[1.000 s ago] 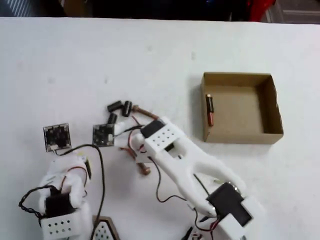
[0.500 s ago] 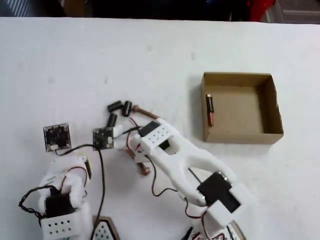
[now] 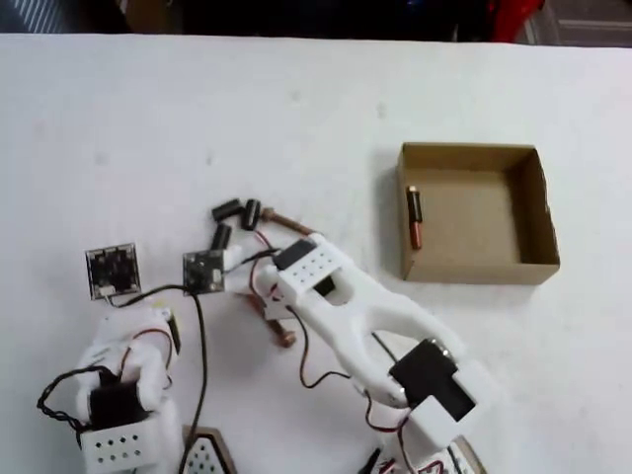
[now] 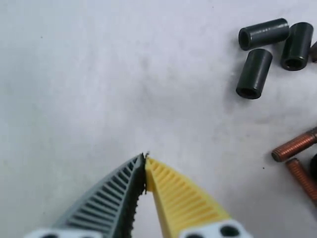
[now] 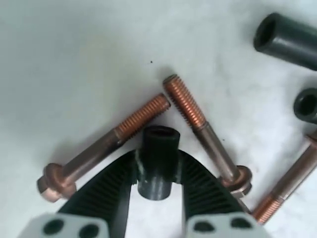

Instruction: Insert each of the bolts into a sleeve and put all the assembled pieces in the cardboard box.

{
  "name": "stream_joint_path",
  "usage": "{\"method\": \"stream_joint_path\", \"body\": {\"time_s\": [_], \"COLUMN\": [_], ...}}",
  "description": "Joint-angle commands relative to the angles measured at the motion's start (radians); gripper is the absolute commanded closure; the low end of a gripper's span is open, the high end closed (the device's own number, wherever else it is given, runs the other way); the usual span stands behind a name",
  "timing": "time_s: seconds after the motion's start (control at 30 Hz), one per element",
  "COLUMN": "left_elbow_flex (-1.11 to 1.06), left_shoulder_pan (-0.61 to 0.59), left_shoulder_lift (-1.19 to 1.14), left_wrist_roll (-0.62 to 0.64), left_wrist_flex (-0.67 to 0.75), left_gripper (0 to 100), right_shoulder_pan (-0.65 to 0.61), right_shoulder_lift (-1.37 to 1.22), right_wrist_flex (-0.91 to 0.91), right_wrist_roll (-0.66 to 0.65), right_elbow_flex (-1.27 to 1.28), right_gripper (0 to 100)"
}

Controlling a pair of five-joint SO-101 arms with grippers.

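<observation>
Right wrist view shows you the right gripper (image 5: 158, 163) clenched on a short black sleeve (image 5: 158, 144). The sleeve is a smooth matte tube, its open bore facing away from the wrist, pinched between two black ribbed fingers (image 5: 109, 193). Just beyond it, three copper-coloured bolts lie flat on the white desk (image 5: 74, 59). The first bolt (image 5: 106, 146) has its threaded tip close to the sleeve's mouth. The second bolt (image 5: 205, 134) is angled so that the two threaded ends nearly meet. The third bolt (image 5: 285, 184) lies beside the second's flanged head. Each one has a plain shank and fine threads. Another sleeve (image 5: 287, 37) lies farther off, with one more (image 5: 307, 104) next to it.

In the left wrist view your left gripper (image 4: 145, 163) is closed on nothing, its grey and yellow ridged fingers meeting at the tips over bare desk. Three loose sleeves (image 4: 254, 73) cluster well away from it.

From the high view, the square, open-topped cardboard box (image 3: 464, 269) sits toward the desk's right edge. One assembled piece (image 3: 415, 232), a copper bolt in a black sleeve, lies inside along the wall nearest the desk's middle. The right arm (image 3: 355, 316) stretches from the near edge toward the middle, and the left arm (image 3: 123, 385) sits folded by the near left corner.
</observation>
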State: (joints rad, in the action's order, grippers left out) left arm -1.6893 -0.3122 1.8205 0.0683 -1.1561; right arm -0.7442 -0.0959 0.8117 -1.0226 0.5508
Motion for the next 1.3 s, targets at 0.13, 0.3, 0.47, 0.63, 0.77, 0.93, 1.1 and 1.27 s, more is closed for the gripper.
{"method": "stream_joint_path", "body": {"time_s": [0.13,0.3,0.47,0.63,0.77,0.93,1.1,1.27], "left_elbow_flex": [0.031,0.031,0.031,0.031,0.031,0.028,0.026,0.026], "left_shoulder_pan": [-0.008,-0.008,-0.008,-0.008,-0.008,-0.005,-0.004,-0.002], "left_shoulder_lift": [0.007,0.007,0.007,0.007,0.007,0.007,0.007,0.007], "left_wrist_roll": [-0.009,-0.009,-0.009,-0.009,-0.009,-0.009,-0.009,-0.008], "left_wrist_flex": [0.031,0.031,0.031,0.031,0.031,0.031,0.031,0.031], "left_gripper": [98,98,98,98,98,98,98,98], "right_shoulder_pan": [0.021,0.108,0.203,0.285,0.321,0.317,0.367,0.447], "right_shoulder_lift": [0.228,0.374,0.503,0.588,0.601,0.559,0.435,0.254], "right_wrist_flex": [0.151,0.217,0.298,0.331,0.329,0.325,0.269,0.166], "right_wrist_roll": [-0.002,-0.002,0.002,0.227,0.454,0.643,0.715,0.706], "right_elbow_flex": [-0.011,-0.011,-0.006,-0.006,-0.005,0.046,0.064,0.052], "right_gripper": [98.1,98.1,98.1,98.1,98.1,98.1,98.1,98.1]}}
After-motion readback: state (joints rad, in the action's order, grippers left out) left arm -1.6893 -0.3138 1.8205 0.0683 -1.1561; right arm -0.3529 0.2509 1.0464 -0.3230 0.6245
